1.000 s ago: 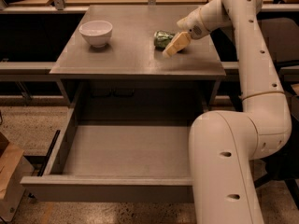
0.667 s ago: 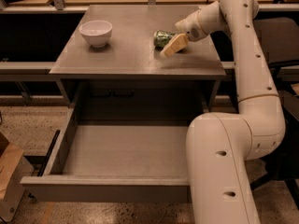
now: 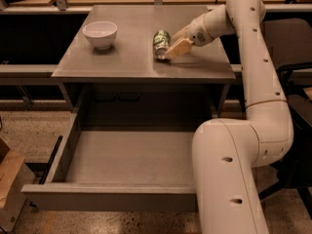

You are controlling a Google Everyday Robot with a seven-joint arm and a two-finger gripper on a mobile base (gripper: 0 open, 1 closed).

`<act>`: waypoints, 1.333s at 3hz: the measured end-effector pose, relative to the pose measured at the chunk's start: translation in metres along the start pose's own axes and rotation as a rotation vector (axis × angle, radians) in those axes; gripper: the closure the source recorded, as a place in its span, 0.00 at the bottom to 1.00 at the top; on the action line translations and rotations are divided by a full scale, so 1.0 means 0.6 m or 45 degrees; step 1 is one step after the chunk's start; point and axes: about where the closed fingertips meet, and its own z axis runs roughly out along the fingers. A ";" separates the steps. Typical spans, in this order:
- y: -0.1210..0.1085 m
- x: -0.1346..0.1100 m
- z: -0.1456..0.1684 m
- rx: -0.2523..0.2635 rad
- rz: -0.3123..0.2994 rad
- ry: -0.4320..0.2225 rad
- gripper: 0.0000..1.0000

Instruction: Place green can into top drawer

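Note:
The green can (image 3: 161, 43) lies on its side on the grey table top (image 3: 126, 57), right of the middle. My gripper (image 3: 172, 46) reaches in from the right and is at the can's right side, touching or nearly touching it. The top drawer (image 3: 112, 196) is pulled fully out below the table, with its plain grey front panel towards me. Nothing lies in the part of the drawer that I see; my arm covers its right end.
A white round bowl (image 3: 100, 34) stands on the table's left rear part. My arm's large white link (image 3: 229, 179) stands in front of the drawer's right side. A brown box (image 3: 7, 179) sits on the floor at the left, and a dark chair (image 3: 292, 111) at the right.
The can now lies a little further left on the table, and more of it shows beside the gripper. The gripper has shifted slightly left and down with it.

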 end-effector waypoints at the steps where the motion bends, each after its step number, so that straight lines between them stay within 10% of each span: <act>1: 0.004 -0.004 -0.005 -0.010 -0.014 -0.013 0.62; 3: 0.014 -0.032 -0.009 -0.027 -0.054 -0.048 1.00; 4: 0.023 -0.054 -0.021 -0.035 -0.104 -0.066 0.98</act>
